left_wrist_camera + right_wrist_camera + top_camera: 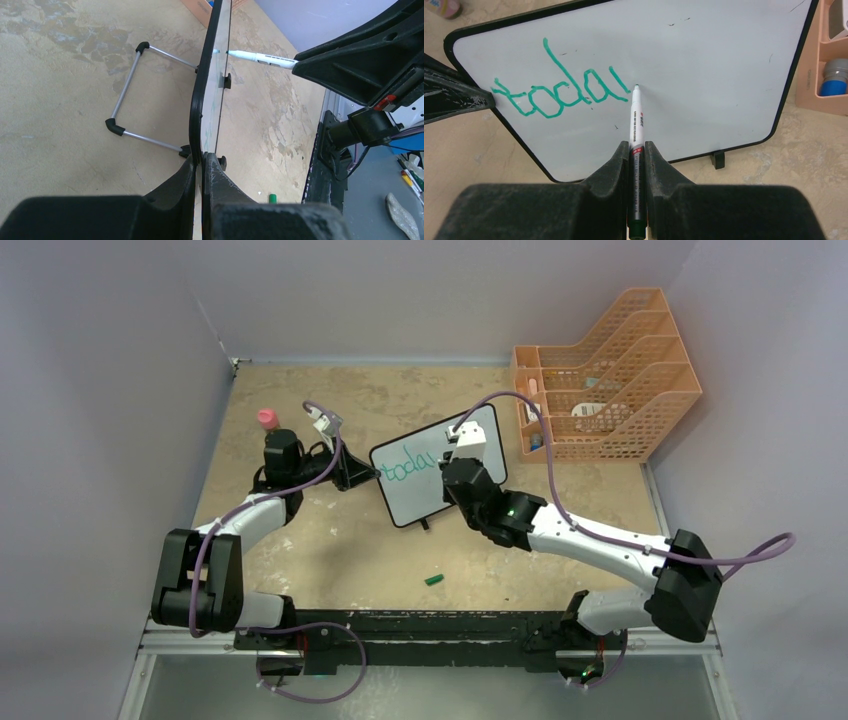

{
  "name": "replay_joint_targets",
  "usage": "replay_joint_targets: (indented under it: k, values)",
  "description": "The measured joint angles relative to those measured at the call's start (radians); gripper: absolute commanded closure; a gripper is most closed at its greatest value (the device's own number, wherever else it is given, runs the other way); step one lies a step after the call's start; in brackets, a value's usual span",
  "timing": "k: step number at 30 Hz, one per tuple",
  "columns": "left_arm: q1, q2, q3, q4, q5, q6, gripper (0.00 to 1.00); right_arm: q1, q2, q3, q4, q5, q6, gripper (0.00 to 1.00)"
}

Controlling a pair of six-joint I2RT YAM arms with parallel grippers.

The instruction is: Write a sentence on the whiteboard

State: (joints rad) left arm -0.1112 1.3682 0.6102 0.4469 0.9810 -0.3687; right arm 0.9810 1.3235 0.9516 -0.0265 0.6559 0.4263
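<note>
The whiteboard [430,475] stands upright mid-table, black-framed, with green letters "toda" and one more stroke on it [559,95]. My left gripper [358,476] is shut on the board's left edge [200,125]. My right gripper [462,462] is shut on a white marker [636,125]. The marker's tip hovers just off the board just right of the last green stroke. In the left wrist view the marker [260,58] points at the board's face from the right. The board's wire stand [125,100] rests on the table behind it.
An orange mesh file rack [610,380] stands at the back right with small items in it. A pink-capped bottle [268,420] stands at the back left. A green marker cap [434,580] lies on the table near the front.
</note>
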Motion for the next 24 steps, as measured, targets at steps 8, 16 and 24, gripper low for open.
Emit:
replay_joint_targets:
  k: [8,16,24]
  values:
    - [-0.001,-0.002,0.000,-0.001,0.000,0.007,1.00,-0.009,-0.004,0.006,0.003,0.013,-0.010,1.00]
    - [-0.002,-0.002,0.000,-0.001,0.000,0.013,1.00,-0.018,-0.002,0.035,0.033,0.013,-0.030,1.00]
    - [-0.002,-0.002,0.000,-0.001,0.000,0.013,1.00,-0.024,0.013,0.038,0.039,0.010,-0.042,1.00]
